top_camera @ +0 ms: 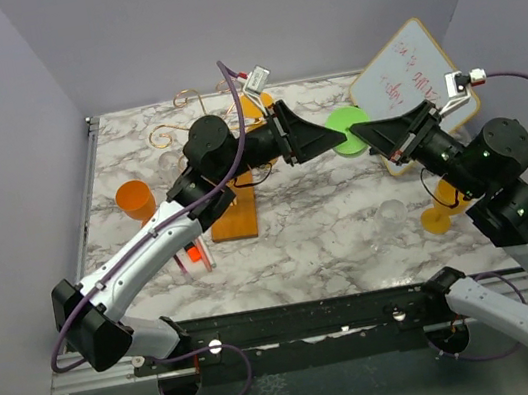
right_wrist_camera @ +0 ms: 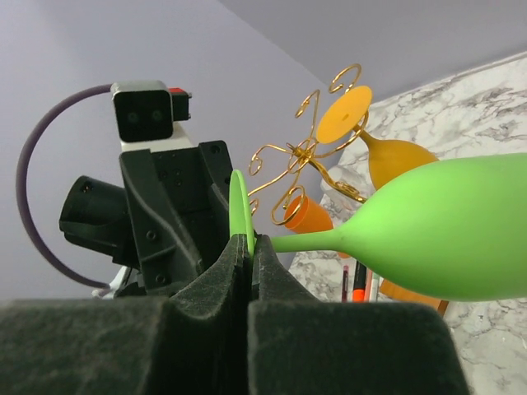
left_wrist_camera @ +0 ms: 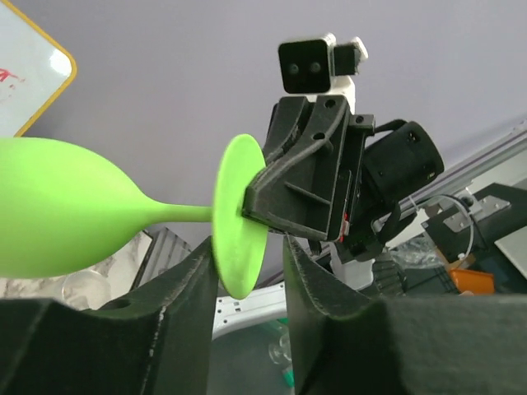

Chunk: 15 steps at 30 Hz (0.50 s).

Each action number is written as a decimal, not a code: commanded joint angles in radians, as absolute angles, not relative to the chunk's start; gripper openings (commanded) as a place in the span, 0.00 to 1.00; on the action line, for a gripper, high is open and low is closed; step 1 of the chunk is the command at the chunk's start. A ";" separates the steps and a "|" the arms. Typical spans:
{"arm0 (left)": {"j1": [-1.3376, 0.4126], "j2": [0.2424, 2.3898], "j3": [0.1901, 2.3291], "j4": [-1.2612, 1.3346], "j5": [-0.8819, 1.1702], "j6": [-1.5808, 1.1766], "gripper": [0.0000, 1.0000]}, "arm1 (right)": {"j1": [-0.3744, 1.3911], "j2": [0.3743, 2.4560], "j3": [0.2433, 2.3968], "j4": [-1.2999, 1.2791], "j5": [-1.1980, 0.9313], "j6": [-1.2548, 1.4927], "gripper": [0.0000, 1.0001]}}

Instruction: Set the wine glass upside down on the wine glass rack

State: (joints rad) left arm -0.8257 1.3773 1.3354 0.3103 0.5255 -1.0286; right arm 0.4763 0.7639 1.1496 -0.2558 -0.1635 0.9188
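Note:
The lime-green wine glass [top_camera: 342, 132] hangs in the air upside down between the two arms. My right gripper [right_wrist_camera: 249, 243] is shut on the rim of its round foot, and the bowl [right_wrist_camera: 445, 226] points down. My left gripper [left_wrist_camera: 247, 255] is open with its jaws on either side of the same foot [left_wrist_camera: 239, 214]; a gap shows beside one finger. The wine glass rack [top_camera: 189, 98] has gold curled arms on an orange-brown wooden base [top_camera: 235, 217] and stands at the back left, partly hidden by the left arm. An orange glass [right_wrist_camera: 387, 156] hangs upside down on it.
An orange cup [top_camera: 135, 199] stands left of the rack, with markers [top_camera: 195, 255] in front of the base. A whiteboard [top_camera: 410, 72] leans at the back right. Another orange wine glass [top_camera: 441, 213] and a clear glass [top_camera: 388, 209] are at the right.

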 commanded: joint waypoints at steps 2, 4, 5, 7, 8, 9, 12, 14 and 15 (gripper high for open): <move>-0.803 1.374 1.407 0.181 0.494 -1.047 0.32 | 0.476 0.740 1.134 -0.250 -0.177 0.856 0.01; -0.800 1.380 1.423 0.144 0.486 -1.031 0.26 | 0.478 0.743 1.134 -0.247 -0.189 0.857 0.01; -0.799 1.382 1.432 0.134 0.486 -1.026 0.23 | 0.478 0.742 1.134 -0.246 -0.195 0.857 0.01; -0.798 1.387 1.443 0.125 0.490 -1.017 0.19 | 0.478 0.742 1.133 -0.246 -0.203 0.857 0.01; -0.798 1.391 1.450 0.120 0.493 -1.012 0.19 | 0.478 0.742 1.132 -0.243 -0.206 0.857 0.01; -0.798 1.395 1.461 0.115 0.496 -1.007 0.18 | 0.477 0.741 1.133 -0.241 -0.210 0.860 0.01; -0.798 1.421 1.491 0.103 0.537 -0.991 0.17 | 0.477 0.747 1.136 -0.233 -0.230 0.862 0.01; -0.798 1.431 1.508 0.097 0.554 -0.980 0.14 | 0.478 0.750 1.140 -0.229 -0.242 0.862 0.01; -0.797 1.435 1.515 0.095 0.561 -0.974 0.10 | 0.477 0.753 1.143 -0.231 -0.245 0.862 0.01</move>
